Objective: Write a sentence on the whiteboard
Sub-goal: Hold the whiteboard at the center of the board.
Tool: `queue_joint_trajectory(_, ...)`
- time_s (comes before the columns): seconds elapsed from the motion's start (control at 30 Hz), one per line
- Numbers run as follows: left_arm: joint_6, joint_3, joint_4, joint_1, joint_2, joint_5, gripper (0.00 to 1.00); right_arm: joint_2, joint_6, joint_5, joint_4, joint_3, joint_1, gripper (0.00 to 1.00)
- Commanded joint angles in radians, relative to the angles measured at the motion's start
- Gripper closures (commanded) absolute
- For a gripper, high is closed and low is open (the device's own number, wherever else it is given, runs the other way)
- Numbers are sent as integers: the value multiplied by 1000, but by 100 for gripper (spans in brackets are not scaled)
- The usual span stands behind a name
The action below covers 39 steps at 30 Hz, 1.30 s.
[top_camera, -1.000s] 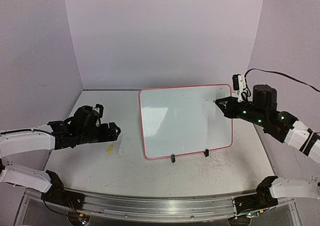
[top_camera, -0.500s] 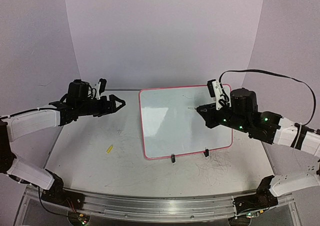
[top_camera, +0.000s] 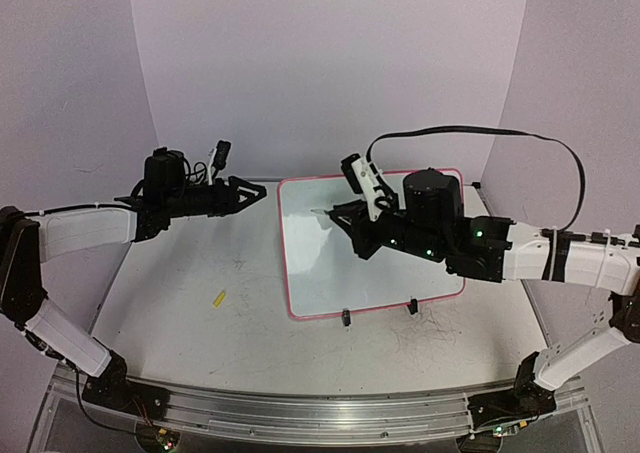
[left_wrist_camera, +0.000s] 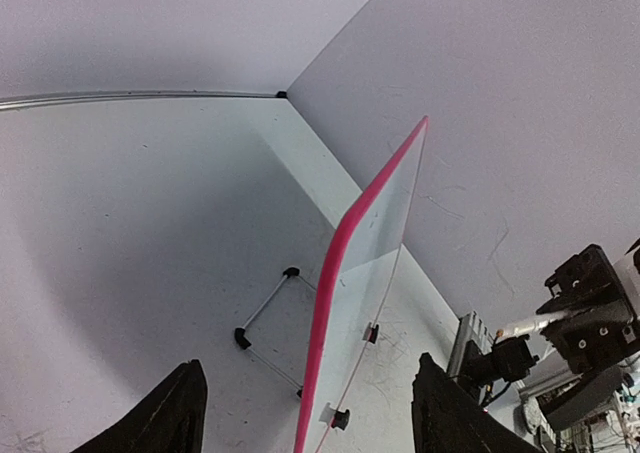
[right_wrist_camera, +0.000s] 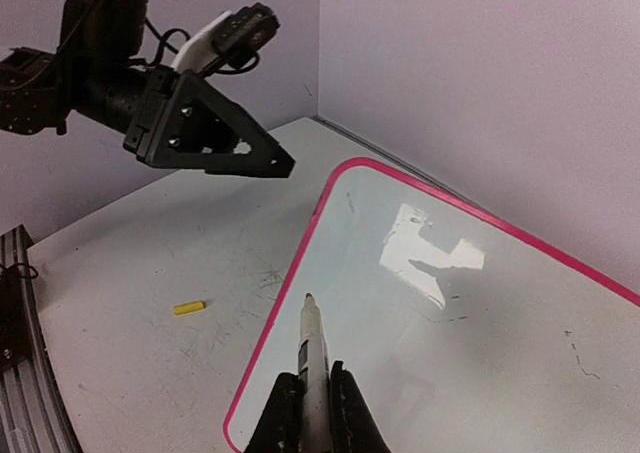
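The rectangular white whiteboard with its thin red-pink rim [top_camera: 335, 278] leans back on two small black clip feet [top_camera: 345, 318] at mid-counter, facing the arms so a pen can reach it. The right claw [right_wrist_camera: 305, 398] is closed tight on a slim white-barrelled marker [right_wrist_camera: 311, 338], tip forward over the board's left part, a likely starting place for a line; I cannot tell whether it touches, and no sentence is legible. The left claw [top_camera: 252, 195] hangs beside the board's upper left corner, jaws parted and empty, perhaps ready to steady it. A small yellow piece [top_camera: 218, 298] lies apart on the scuffed white counter [top_camera: 200, 343], obstructing nothing.
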Motion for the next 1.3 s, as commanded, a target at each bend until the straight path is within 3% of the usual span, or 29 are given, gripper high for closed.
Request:
queue_joint_trajectory(0.0,-21,39,127,2,28,109,33,70,-80,45,106,47,55,100)
queue_joint_trajectory(0.27,-68,153,136,-2,179,258,42,180,-122,130,152,62,100,100)
queue_joint_trajectory(0.63,-23,162,141,-17,210,284,57,221,-119,205,227,63,102,100)
queue_joint_trajectory(1.07,-6,158,144,-25,242,318,68,271,-135,244,257,75,102,100)
queue_joint_trajectory(1.27,4,158,150,-28,264,343,68,299,-130,249,294,71,102,100)
